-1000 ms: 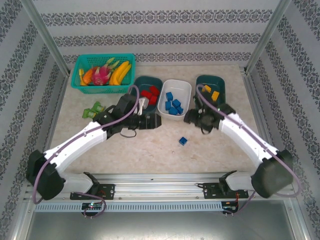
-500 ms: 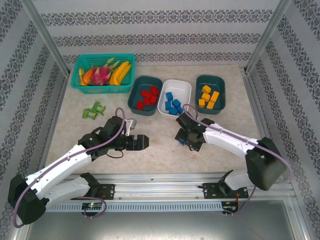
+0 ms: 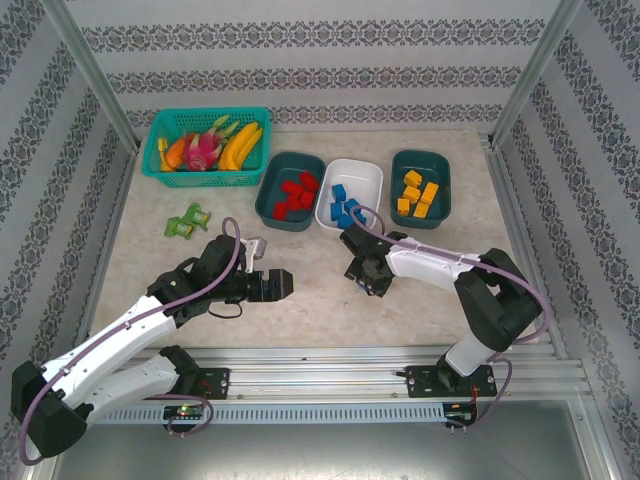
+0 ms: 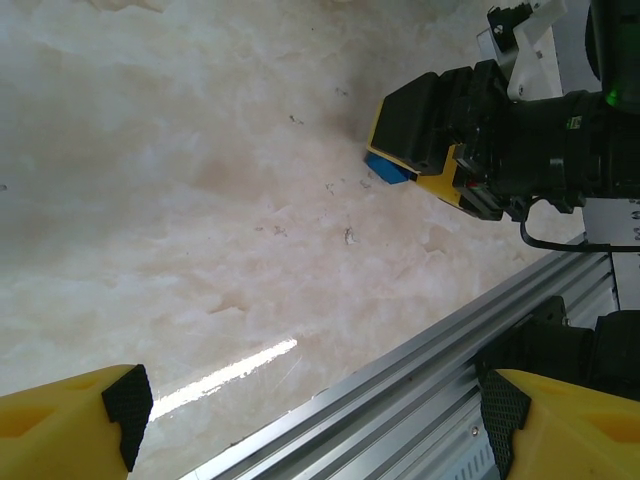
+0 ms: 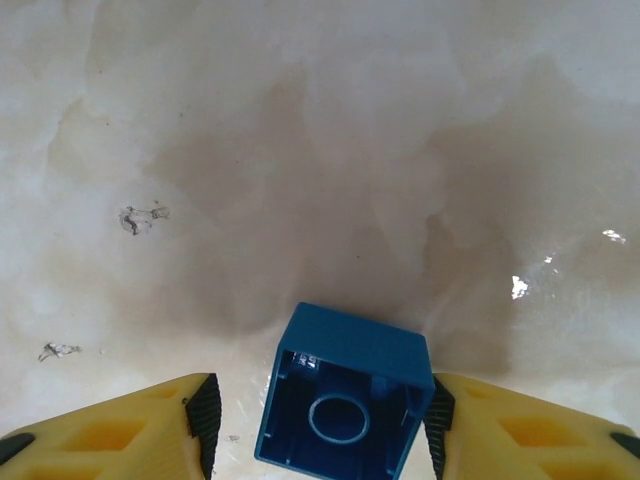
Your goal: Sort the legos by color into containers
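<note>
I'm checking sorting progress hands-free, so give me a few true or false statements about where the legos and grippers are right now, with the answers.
1. A blue lego sits on the table between the fingers of the right gripper. True.
2. The red legos lie in the white tray. False: they lie in the left teal tray; the white tray holds blue ones.
3. The left gripper holds a lego. False: it is open and empty.
4. The yellow-orange legos lie in the right teal tray. True.
</note>
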Controlling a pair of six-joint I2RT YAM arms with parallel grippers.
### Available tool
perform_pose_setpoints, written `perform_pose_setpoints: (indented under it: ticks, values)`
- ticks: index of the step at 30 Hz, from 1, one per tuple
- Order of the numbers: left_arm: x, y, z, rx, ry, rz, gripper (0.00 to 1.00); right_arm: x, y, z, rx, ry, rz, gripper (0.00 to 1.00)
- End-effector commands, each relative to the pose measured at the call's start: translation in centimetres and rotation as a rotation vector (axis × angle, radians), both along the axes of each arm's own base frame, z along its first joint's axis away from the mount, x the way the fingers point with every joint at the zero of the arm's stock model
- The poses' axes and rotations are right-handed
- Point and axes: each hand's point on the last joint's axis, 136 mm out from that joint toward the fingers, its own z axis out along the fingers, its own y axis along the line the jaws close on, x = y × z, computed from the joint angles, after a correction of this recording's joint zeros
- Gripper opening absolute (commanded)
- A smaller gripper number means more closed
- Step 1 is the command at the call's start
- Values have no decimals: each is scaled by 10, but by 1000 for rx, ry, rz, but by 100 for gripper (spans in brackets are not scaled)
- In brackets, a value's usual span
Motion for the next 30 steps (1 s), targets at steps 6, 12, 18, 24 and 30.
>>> perform_pose_setpoints:
  ticks: [6, 12, 18, 24, 30]
  values:
    - [0, 0, 4, -5, -4, 18, 88, 7, -9, -8, -40, 27, -10, 42]
    - [5, -4, 8, -11, -10, 20, 88, 12, -8, 4, -48, -1, 27, 31]
    - [26, -12, 24, -16, -38, 66, 88, 46, 9, 72, -119, -160, 212, 29]
    - [70, -32, 57, -49, -78, 91, 88, 97, 12, 123, -163, -289, 297, 29]
    - [128, -47, 66, -96, -94, 123, 88, 160, 17, 131, -143, -322, 317, 28]
